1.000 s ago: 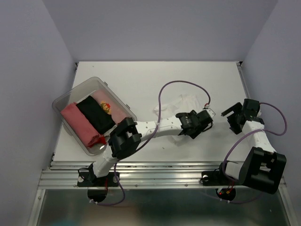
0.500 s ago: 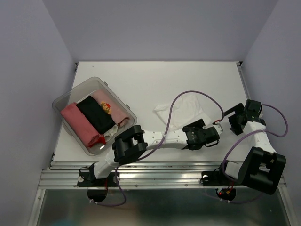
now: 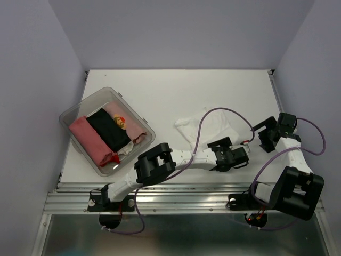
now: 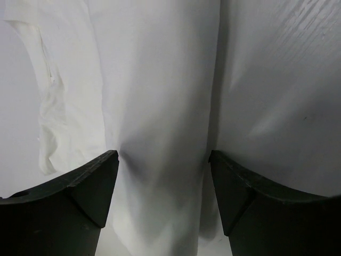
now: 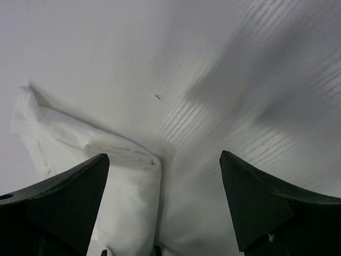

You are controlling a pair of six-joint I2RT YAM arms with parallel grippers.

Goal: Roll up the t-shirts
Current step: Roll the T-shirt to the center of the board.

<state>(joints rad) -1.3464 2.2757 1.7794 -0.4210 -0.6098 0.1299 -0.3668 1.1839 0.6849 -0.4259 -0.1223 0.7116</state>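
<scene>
White t-shirt [image 3: 205, 124]: one item, lying rumpled on the table [image 3: 160, 90], right of centre in the overhead view. The cloth is thin, soft and matt, with no print showing. A long raised fold runs up the middle of the left wrist view, a puckered seam sits at its left edge, and a loosely curled edge shows at lower left of the right wrist view.

Left gripper [image 3: 238, 158]: mine, at the shirt's near right corner. The fingers are spread wide astride the fold. Cloth lies between them, but nothing looks clamped.

Right gripper [image 3: 263, 136]: mine, just right of the shirt. The fingers are wide apart over bare table and hold nothing.

Clear plastic tub [image 3: 85, 101]: left of frame, rigid, with rounded corners. It contains a salmon-pink shirt [image 3: 85, 137], a black shirt [image 3: 109, 130] and one with a red and yellow print [image 3: 119, 121], packed side by side as compact bundles.

Step in hand, as I judge it: rolling up the white shirt, with the roll already begun. The next move calls for pinching the roll and turning it further. Both grippers must then take the roll evenly, since cloth this limp skews easily.
</scene>
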